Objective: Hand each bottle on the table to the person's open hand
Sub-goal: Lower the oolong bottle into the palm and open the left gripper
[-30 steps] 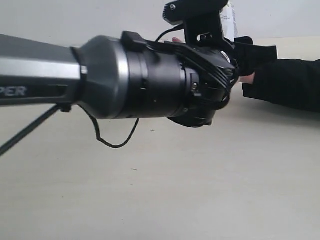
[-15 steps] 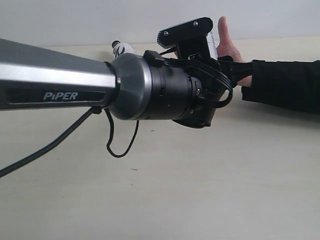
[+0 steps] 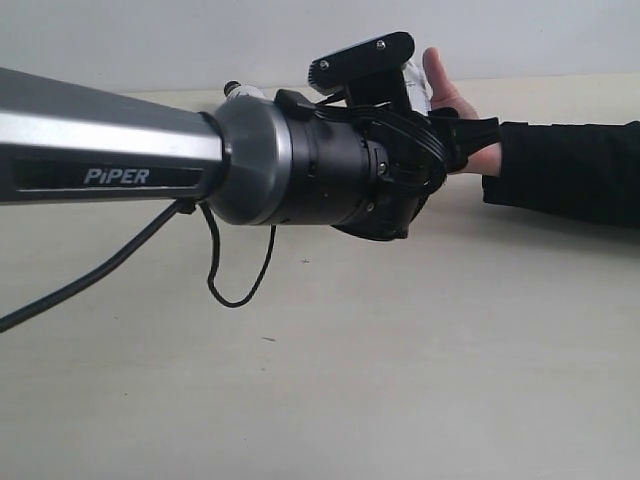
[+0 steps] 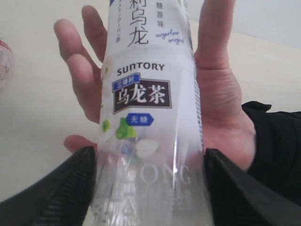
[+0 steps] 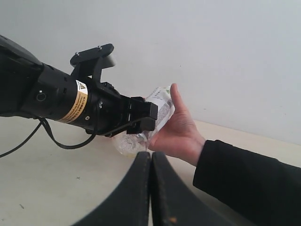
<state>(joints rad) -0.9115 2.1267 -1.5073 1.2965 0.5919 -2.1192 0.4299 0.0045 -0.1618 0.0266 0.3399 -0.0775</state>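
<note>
Backing everything: a plain, matt, pale grey wall [image 5: 211, 47] is being shown behind the scene.
Surface: the table [image 3: 400, 380], broad, flat and cream with faint grain and a few dark specks, is being crossed above by the arm.
Left arm [image 3: 100, 150]: a smooth silver-grey tube with a glossy black cylindrical wrist is being stretched towards the hand.
Sleeve [image 3: 570, 170]: soft black cloth is being rested along the table's far side.
Hand: the person's open hand [image 4: 221, 103], bare, with fingers spread, is being cupped behind the bottle.
Bottle: the oolong tea bottle [image 4: 150, 117], round clear plastic with a white printed label, is being pressed against the palm, off the table.
Left gripper [image 4: 150, 188]: ribbed black pads are being closed on the bottle's clear lower part, one on each side.
Right gripper [image 5: 150, 188]: smooth black fingers are being pressed together, with nothing between them.
Second bottle [image 3: 240, 93]: only a black cap and part of the white-labelled body are being shown behind the arm.
</note>
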